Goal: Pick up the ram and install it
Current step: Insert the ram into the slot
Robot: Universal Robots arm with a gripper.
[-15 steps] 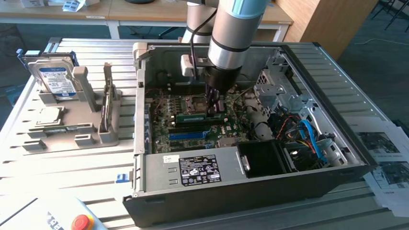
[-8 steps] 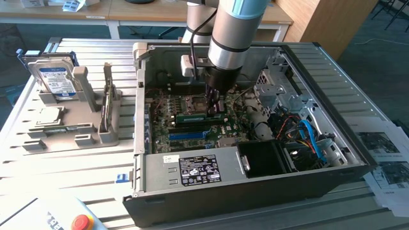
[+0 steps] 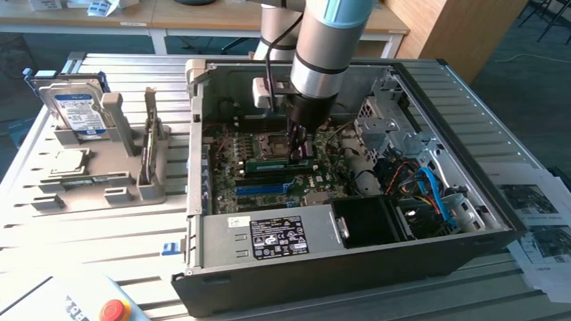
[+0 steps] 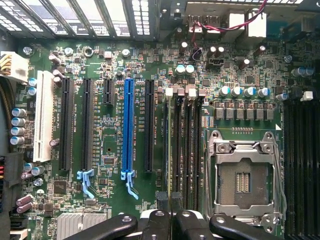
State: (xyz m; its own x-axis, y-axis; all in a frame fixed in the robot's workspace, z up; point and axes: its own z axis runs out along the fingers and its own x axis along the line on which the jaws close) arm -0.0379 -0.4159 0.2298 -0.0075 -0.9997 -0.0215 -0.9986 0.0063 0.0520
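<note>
tool [image 3: 299, 154]: clamped on ram [image 3: 277, 162] | place: at memory slots [image 4: 187, 150] in computer case [image 3: 357, 267] | unclear: whether ram touches slot

the arm [image 3: 317, 47] is a thick round tube of silver-grey metal, with a light blue cap [image 3: 346, 10] at the joint above and a thin black ring [image 3: 312, 67] around it lower down. a small white box [image 3: 261, 92] sits on its side, and a black cable [image 3: 267, 57] goes up from this box. the gripper [image 3: 299, 155] is black and becomes narrow toward its two fingers. its rounded black link bars [image 4: 107, 225] carry round silver screw heads [image 4: 156, 214].
</note>
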